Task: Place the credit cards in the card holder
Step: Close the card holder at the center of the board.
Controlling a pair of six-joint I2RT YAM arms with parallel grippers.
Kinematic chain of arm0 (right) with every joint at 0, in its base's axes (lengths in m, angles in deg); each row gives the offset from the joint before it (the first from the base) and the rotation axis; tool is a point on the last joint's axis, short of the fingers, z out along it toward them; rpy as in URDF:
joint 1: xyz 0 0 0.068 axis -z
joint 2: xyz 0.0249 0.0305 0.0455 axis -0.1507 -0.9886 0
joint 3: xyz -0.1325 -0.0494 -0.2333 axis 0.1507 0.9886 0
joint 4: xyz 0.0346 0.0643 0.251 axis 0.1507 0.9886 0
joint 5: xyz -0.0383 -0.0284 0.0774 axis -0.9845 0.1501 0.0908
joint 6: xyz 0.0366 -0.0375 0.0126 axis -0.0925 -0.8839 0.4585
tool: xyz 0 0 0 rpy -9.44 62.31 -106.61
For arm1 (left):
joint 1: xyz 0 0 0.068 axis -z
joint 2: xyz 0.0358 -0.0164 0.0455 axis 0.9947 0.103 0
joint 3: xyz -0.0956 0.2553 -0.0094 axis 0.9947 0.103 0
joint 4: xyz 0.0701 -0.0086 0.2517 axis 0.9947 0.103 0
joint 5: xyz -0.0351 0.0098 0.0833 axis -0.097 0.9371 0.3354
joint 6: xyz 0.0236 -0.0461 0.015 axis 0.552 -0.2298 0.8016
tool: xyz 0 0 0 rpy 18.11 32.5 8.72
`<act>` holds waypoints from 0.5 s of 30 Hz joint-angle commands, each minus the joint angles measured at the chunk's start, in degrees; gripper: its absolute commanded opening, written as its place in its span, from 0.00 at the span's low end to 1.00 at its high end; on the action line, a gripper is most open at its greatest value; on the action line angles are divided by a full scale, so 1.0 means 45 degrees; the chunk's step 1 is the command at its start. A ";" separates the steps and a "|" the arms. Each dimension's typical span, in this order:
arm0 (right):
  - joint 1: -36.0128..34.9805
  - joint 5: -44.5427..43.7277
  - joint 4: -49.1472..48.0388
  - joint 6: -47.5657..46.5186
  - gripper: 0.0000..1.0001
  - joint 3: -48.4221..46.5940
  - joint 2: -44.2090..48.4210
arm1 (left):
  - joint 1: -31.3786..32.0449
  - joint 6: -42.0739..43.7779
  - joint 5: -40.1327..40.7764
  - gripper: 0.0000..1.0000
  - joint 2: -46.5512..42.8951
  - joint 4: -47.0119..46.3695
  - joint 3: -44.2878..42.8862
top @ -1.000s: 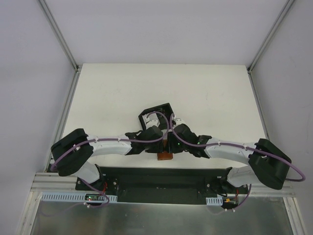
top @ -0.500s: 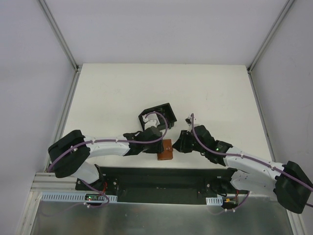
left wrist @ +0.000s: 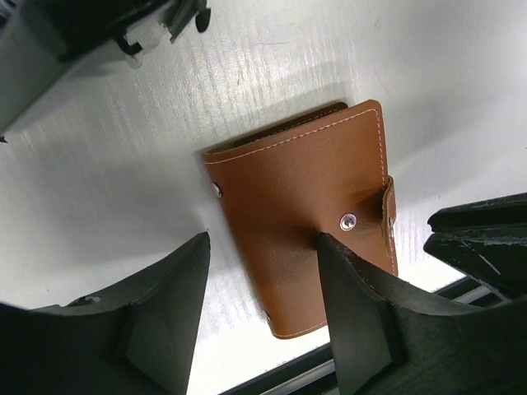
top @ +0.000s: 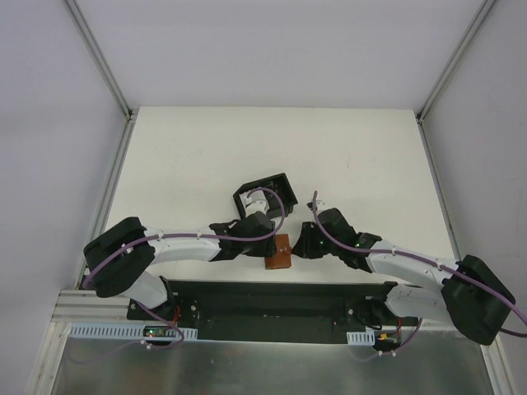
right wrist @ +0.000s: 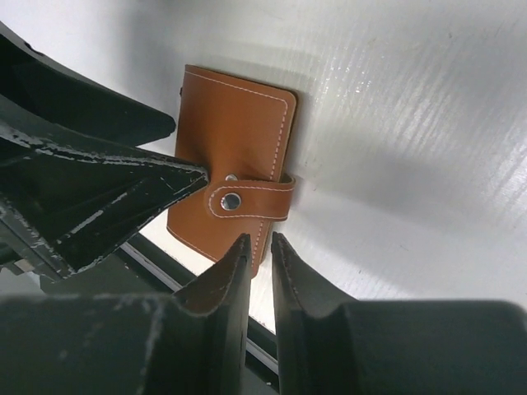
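The brown leather wallet (top: 279, 260) lies closed but unsnapped on the white table near its front edge. It also shows in the left wrist view (left wrist: 305, 214) and the right wrist view (right wrist: 230, 148). My left gripper (top: 270, 242) is open, its jaws straddling the wallet's near-left corner (left wrist: 262, 243) without gripping it. My right gripper (top: 299, 244) has its jaws almost together and empty, tips (right wrist: 259, 239) just off the wallet's edge below the snap strap. The black card holder (top: 265, 191) stands behind the wallet, partly under the left arm's cable. No credit cards are in view.
The table's front edge and the black base rail (top: 272, 300) run right in front of the wallet. The left gripper's finger (right wrist: 99, 193) fills the left of the right wrist view. White walls and metal frame posts enclose the table.
The right arm pulled back to the right from over the wallet, then came back left toward it. The wallet is now uncovered. The left arm has barely moved.
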 commanded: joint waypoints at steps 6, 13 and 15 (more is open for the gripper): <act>0.0093 0.0592 -0.0695 -0.0604 0.19 -0.1027 -0.0444 | 0.0155 -0.0126 0.0068 0.52 0.0742 0.0665 0.0137; 0.0113 0.0807 -0.0694 -0.0585 0.19 -0.1321 -0.1284 | 0.0136 -0.0204 0.0067 0.51 0.0918 0.0665 0.0118; 0.0113 0.0807 -0.0714 -0.0546 0.19 -0.1360 -0.1382 | 0.0136 -0.0243 0.0067 0.51 0.0899 0.0684 0.0137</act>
